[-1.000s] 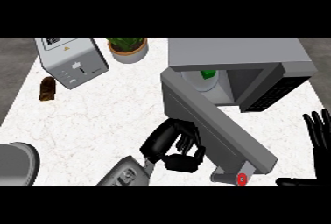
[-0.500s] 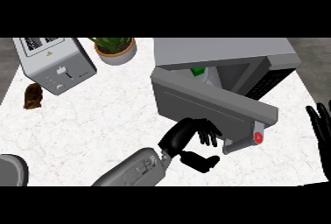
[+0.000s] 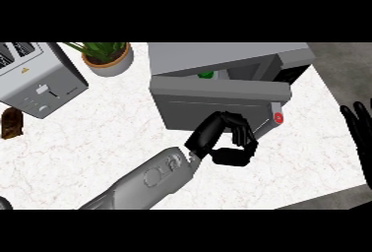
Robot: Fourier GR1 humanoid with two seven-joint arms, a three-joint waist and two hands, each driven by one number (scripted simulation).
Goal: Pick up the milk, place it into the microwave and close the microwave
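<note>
The grey microwave [image 3: 232,56] stands at the back of the counter. Its door [image 3: 218,101] is swung most of the way shut, leaving a narrow gap along the top. Through that gap a green bit of the milk [image 3: 206,75] shows inside; the rest of it is hidden. My left hand [image 3: 222,138] rests against the lower front of the door near its red button [image 3: 277,117], fingers curled and holding nothing. My right hand [image 3: 359,130] stays open at the right edge, fingers up.
A toaster [image 3: 40,78] sits at the back left, with a potted plant [image 3: 108,56] beside it. A small brown object [image 3: 11,123] lies at the left edge. The counter's right edge runs just past the microwave.
The microwave door has swung from wide open to nearly shut, with my left hand following it up and to the right. The right hand has stayed at the edge.
</note>
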